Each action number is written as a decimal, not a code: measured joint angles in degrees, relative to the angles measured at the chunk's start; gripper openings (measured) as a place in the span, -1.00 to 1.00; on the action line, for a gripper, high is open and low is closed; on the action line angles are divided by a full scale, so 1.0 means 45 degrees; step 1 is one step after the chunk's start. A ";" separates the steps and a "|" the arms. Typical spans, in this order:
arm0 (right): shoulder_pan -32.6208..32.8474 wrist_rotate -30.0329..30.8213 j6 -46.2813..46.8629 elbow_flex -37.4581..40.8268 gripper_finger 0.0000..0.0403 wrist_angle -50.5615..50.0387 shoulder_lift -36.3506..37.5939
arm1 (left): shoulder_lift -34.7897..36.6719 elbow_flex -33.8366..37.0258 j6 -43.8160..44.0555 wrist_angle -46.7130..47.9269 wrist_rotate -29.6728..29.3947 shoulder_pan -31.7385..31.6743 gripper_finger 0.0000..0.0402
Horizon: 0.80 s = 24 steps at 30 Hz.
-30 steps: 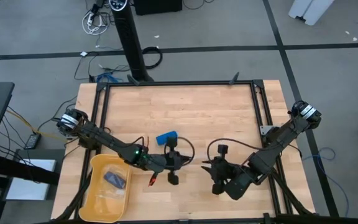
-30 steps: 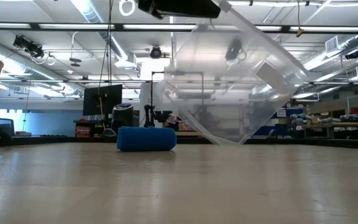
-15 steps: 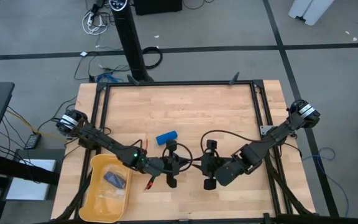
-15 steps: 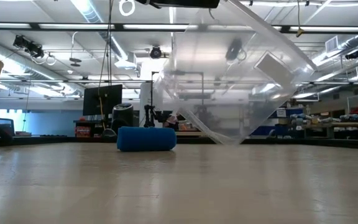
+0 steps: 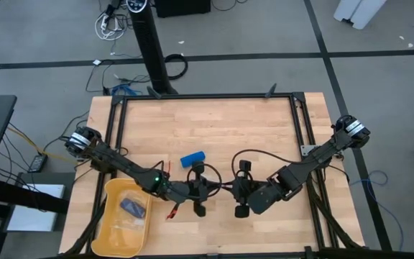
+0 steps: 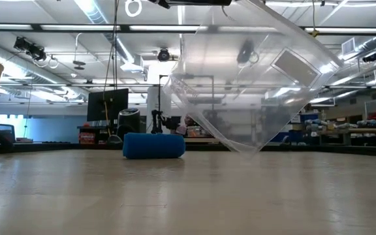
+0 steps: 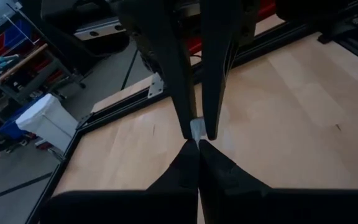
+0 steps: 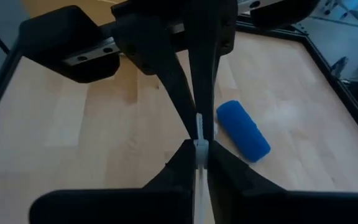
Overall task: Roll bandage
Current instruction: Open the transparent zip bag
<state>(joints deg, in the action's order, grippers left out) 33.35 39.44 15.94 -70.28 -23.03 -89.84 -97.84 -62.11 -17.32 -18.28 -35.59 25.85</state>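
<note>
The bandage (image 5: 192, 159) is a rolled blue cylinder lying on its side on the table (image 5: 214, 122), a little toward 10 o'clock from the table's centre. No gripper touches it.

The left arm reaches low across the table from the edge at 9 o'clock toward 4 o'clock. The left gripper (image 5: 201, 188) is just beside the bandage, at 5 o'clock from it. The right arm comes from the edge at 3 o'clock, bends down and points toward 9 o'clock. The right gripper (image 5: 237, 191) faces the left one, and the two are near each other.

In the wrist views both claws are closed narrow on the thin edge of a clear bag (image 6: 240, 85). The bag hangs between them above the table, beside the bandage (image 6: 153, 145).

A yellow tray (image 5: 112, 230) sits at 7 o'clock.
</note>
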 joint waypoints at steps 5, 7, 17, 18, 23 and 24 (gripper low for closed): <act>0.0245 0.0185 0.0144 -0.0005 -0.89 -0.0191 -0.0005 | 0.0000 0.0000 0.0005 -0.0048 -0.0389 0.0008 -1.00; 0.0344 0.0186 0.0353 -0.0009 -0.89 -0.0416 -0.0005 | 0.0000 0.0000 0.0005 -0.0049 -0.0399 0.0008 -1.00; 0.0770 0.0219 0.2360 -0.0024 -0.89 -0.2743 -0.0005 | 0.0450 0.0000 -0.0015 0.0200 -0.0685 0.0091 -1.00; 0.0835 0.0224 0.2515 -0.0024 -0.89 -0.2921 -0.0005 | 0.0532 0.0004 -0.0015 0.0270 -0.0714 0.0113 -1.00; 0.1090 0.0088 0.3333 -0.0024 -0.89 -0.3719 -0.0005 | 0.0873 0.0015 0.0044 0.0594 -0.0817 0.0139 -1.00; 0.1139 0.0082 0.3497 -0.0024 -0.89 -0.3881 0.0000 | 0.0918 0.0015 0.0053 0.0674 -0.0819 0.0170 -1.00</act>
<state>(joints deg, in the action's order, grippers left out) 38.48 39.81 31.68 -70.39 -40.49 -89.84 -93.71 -62.04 -17.08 -15.25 -39.28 26.62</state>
